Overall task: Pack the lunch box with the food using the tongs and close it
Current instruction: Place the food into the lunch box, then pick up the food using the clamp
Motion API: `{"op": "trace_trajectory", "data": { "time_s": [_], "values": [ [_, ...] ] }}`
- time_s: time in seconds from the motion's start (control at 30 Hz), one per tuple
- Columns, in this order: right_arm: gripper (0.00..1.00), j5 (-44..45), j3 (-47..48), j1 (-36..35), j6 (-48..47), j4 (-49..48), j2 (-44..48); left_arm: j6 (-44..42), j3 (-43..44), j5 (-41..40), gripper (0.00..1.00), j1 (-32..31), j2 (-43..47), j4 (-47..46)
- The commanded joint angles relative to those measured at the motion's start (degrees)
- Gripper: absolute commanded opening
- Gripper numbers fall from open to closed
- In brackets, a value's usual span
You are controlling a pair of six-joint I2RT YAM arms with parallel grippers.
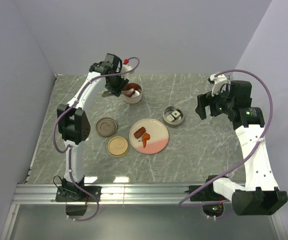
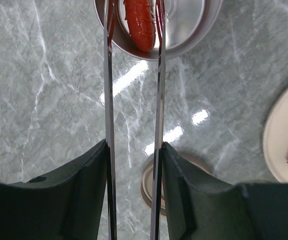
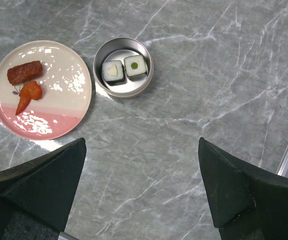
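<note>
Pinching tongs in left claw, tips astride sausage in tin just ahead (right claw spread wide above surface).

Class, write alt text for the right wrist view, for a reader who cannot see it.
A metal tin holding two sushi pieces sits on a marble table beside a plate with a red-brown block and a carrot piece. The open right gripper shows dark fingers at the bottom corners.

Two sushi pieces, two tins, two lids and one each of plate, sausage, carrot piece, red-brown block, tongs are counted.
</note>
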State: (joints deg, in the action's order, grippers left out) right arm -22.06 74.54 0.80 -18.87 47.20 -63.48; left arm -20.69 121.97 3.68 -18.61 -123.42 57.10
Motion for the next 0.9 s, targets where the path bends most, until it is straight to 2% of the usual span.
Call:
{"op": "trace_trajectory", "data": {
  "time_s": [0.0, 0.3, 0.47, 0.6, 0.73, 0.87],
  "values": [
    [1.00, -0.4, 1.0, 0.3, 0.5, -0.7, 0.6, 1.9, 1.1, 3.0, 0.50, -0.3, 10.2, 0.5],
    [1.00, -1.5, 2.1, 0.3, 0.3, -0.3, -0.1, 3.2, -4.8, 7.9, 0.52, -0.2, 20.4, 2.0],
    [1.00, -2.5, 1.8, 0.3, 0.2, 0.1, 0.1, 2.6, -16.1, 16.6, 0.53, -0.6, 29.1, 3.0],
    [1.00, -2.7, 0.6, 0.3, 0.2, -0.1, 0.6, 0.7, -26.1, 19.9, 0.55, -2.5, 35.3, 3.3],
    [1.00, -2.5, -1.0, 0.3, -0.1, -0.3, 1.3, -0.1, -39.0, 17.3, 0.57, -8.4, 41.7, 1.2],
    [1.00, -2.6, -1.9, 0.3, -0.1, -0.2, 2.2, 2.4, -45.2, 14.8, 0.56, -11.7, 43.8, -1.6]
  ]
}}
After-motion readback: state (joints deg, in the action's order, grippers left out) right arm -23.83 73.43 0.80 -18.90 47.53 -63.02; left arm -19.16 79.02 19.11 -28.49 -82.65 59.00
